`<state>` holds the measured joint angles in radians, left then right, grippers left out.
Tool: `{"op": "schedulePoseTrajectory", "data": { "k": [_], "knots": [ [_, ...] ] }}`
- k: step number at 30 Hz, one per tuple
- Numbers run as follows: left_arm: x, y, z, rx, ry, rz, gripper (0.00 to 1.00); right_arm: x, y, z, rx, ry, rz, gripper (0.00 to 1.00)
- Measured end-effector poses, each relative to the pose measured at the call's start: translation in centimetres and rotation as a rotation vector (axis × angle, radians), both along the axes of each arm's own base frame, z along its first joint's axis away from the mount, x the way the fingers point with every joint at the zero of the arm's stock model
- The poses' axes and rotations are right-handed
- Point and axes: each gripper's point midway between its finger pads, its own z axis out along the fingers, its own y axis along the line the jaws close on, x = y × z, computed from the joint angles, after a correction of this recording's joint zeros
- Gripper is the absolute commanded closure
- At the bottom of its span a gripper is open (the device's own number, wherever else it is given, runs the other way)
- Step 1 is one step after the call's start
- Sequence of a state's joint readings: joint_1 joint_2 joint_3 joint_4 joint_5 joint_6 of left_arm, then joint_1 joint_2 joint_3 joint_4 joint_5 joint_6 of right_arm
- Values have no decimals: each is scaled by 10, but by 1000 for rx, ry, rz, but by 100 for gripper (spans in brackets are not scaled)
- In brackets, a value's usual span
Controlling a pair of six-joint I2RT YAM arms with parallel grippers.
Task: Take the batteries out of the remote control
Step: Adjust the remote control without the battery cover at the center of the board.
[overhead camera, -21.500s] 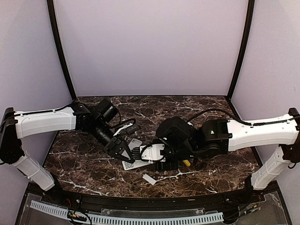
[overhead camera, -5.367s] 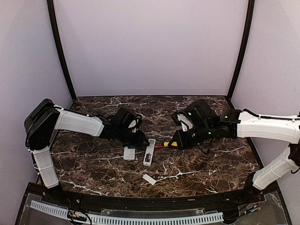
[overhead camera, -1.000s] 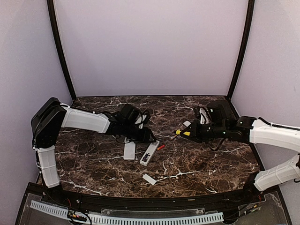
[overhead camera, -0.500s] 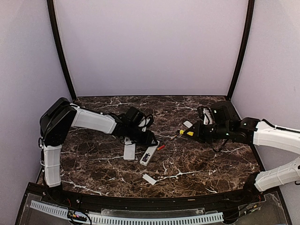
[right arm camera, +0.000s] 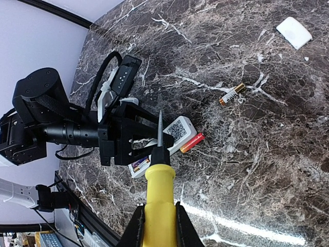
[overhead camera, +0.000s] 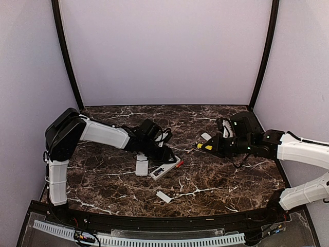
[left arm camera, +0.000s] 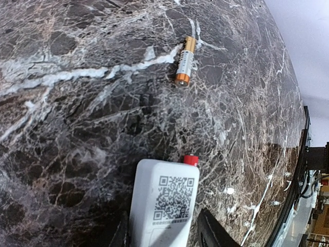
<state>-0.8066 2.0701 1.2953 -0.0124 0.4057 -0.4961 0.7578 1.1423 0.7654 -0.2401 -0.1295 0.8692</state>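
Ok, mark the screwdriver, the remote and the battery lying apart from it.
screwdriver (right arm camera: 160, 190), right wrist view, yellow handle.
remote (left arm camera: 172, 200), left wrist view, QR label.
battery (left arm camera: 184, 62), left wrist view, mid-casing.

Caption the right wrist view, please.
Yellow screwdriver aimed at the remote in the left jaws, a red battery beside it.

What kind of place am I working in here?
Probably a lab robot booth, not a home: plain lilac walls enclose a marble-patterned tabletop, black frame posts rise at its corners, and a slotted cable duct runs along the near edge.
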Motion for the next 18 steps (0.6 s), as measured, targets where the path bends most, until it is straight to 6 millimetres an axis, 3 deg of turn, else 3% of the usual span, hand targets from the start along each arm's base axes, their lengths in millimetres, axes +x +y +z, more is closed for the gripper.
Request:
{"op": "schedulePoseTrajectory", "data": {
  "k": [18],
  "knots": [
    [-7,-17,10,-53,-53,-87,53,1,1,-8,-23,8,5,100]
  ]
}}
